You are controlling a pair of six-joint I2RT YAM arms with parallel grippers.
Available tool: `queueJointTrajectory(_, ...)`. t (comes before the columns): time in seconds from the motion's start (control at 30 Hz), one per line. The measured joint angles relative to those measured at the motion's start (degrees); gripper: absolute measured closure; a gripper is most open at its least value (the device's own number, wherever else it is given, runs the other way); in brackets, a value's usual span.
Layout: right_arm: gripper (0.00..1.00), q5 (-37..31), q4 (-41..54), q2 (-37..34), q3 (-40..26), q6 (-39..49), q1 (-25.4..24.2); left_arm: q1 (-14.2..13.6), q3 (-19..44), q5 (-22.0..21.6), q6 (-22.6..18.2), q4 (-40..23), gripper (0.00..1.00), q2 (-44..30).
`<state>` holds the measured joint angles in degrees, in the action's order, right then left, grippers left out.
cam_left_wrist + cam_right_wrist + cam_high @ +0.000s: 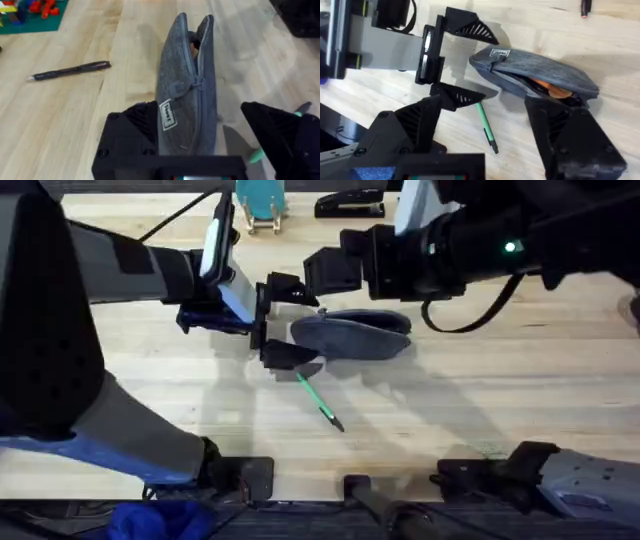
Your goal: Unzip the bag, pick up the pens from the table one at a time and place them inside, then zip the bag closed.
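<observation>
The blue-grey bag [350, 335] lies on the table [480, 400], partly unzipped, with orange lining [550, 91] showing at its far half. The zipper pull [197, 82] sits near the closed end. My left gripper [197, 107] is open and straddles the bag's closed end; neither finger [132, 125] touches the fabric. High behind the bag hangs my right gripper [487, 107], open and empty. The light green pen [320, 402] lies just in front of the bag. Off to the bag's side, the black pen [70, 71] rests on the wood.
A black stapler [350, 202] and a teal object [260, 205] stand at the table's far edge. A green mat with coloured blocks [30, 12] lies beyond the black pen. Bare wood stretches to the right and front of the bag.
</observation>
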<state>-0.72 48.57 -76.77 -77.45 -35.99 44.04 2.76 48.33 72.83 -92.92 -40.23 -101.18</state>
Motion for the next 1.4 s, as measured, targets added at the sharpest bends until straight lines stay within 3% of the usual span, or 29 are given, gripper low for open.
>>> queueJointTrajectory(0.7,0.004,-0.1,0.0,0.0,0.0,0.7,-1.7,0.5,6.9,-6.9,-0.1,-27.1,0.006,17.1)
queueJointTrajectory(0.93,0.004,-0.1,0.1,0.0,0.0,1.2,-1.7,0.5,6.9,-11.6,0.0,-34.8,0.006,24.6)
queueJointTrajectory(1.23,0.004,-0.1,0.1,3.1,0.0,2.2,-1.7,0.5,6.9,-16.3,7.5,-35.7,0.006,29.9)
queueJointTrajectory(1.4,0.004,-0.1,0.2,4.8,0.0,2.5,-1.7,0.5,6.9,-17.2,15.7,-34.0,0.006,32.3)
